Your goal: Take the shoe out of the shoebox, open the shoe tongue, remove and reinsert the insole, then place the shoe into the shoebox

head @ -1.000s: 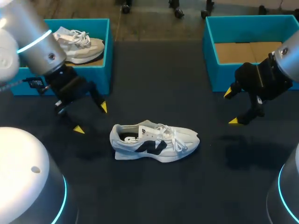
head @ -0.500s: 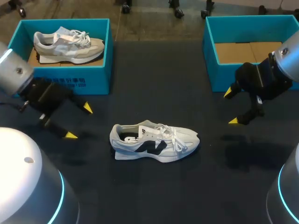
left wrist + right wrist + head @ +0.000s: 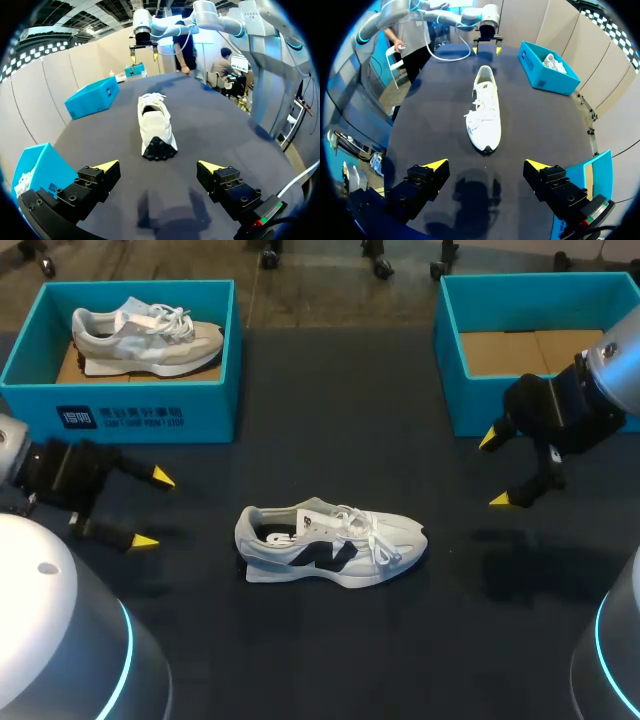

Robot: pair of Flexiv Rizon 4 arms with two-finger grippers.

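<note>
Our left gripper hung near the left edge of the table with its yellow-tipped fingers spread wide, closed on nothing and touching nothing. Our right gripper stood just as wide apart in front of the right shoebox, likewise free of any contact. We counted two grippers, two teal shoeboxes and two shoes. The shoe lay on its sole in the middle of the table, between the two grippers and well apart from both, toe toward our right arm. The second shoe sat inside the left shoebox, while the right shoebox showed its brown cardboard floor. The head view gave us the shoe's side, with its dark marking and the dark inside of its opening. The left wrist view, over the left gripper, met the shoe heel-on, with the right gripper beyond it. The right wrist view, over the right gripper, faced the toe and laces of the shoe, with the left gripper beyond its heel and the left shoebox off to one side.
</note>
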